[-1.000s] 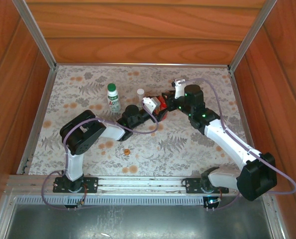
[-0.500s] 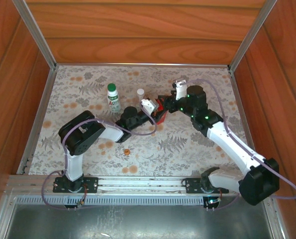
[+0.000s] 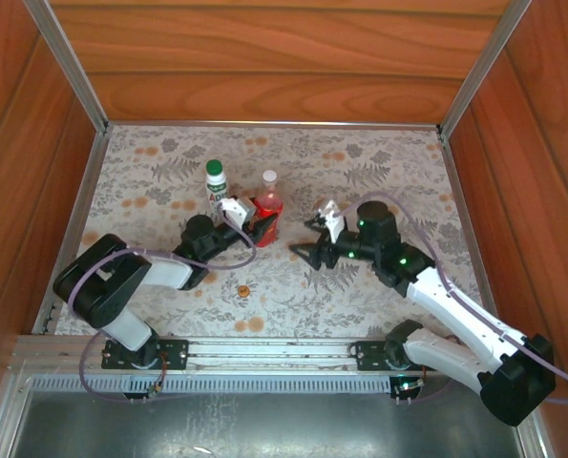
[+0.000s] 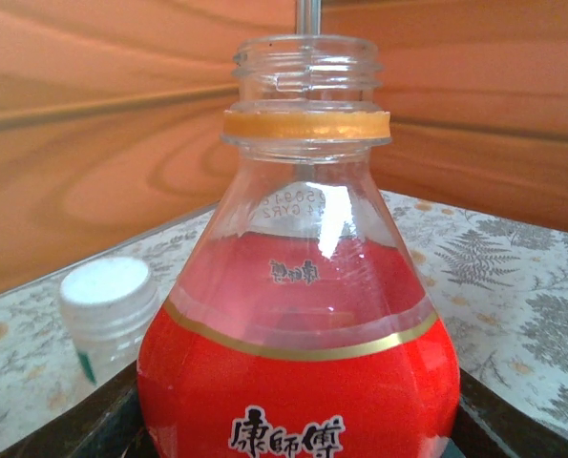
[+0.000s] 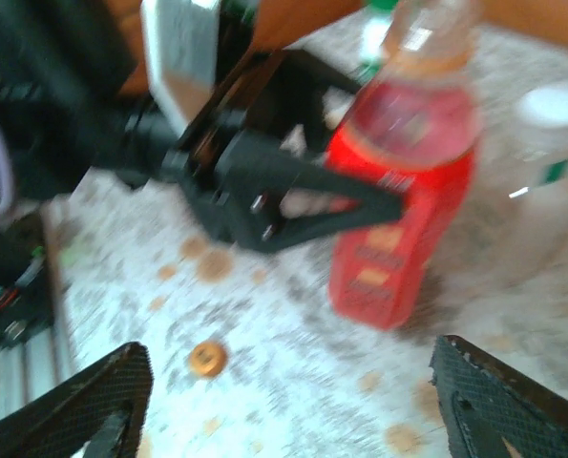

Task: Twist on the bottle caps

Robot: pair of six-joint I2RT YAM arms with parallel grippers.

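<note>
"If we start at the left, the white bottle (image 3: 218, 196) already wears its green cap (image 3: 214, 168), agreed?"

"Agreed. Just right of it, the left end effector (image 3: 262, 227) is clenched around the body of the red bottle (image 3: 267, 205). That bottle is held upright above the tabletop (image 3: 398, 172) with its neck bare. From the left wrist you can also see a tiny bottle (image 4: 107, 315) with a white cap (image 4: 105, 281) on it, just beside the red one."

"So the orange cap (image 3: 244, 289) is the one wanted?"

"I'd judge so. It lies flat on the tabletop, nearer to us than the red bottle and close by the left arm (image 3: 159, 267). The right end effector (image 3: 303, 239) hangs to the right of the cap and apart from it, jaws spread wide, holding nothing."

"What could go wrong?"

"The cap is small and flat, so a pinch off centre could flick it away or jam the fingertips against the tabletop. The reach also passes near the left arm, and a bump there might tip the bottle. If the cap meets the neck tilted, it will likely cross-thread, or the bottle may spin in the grip."
</note>
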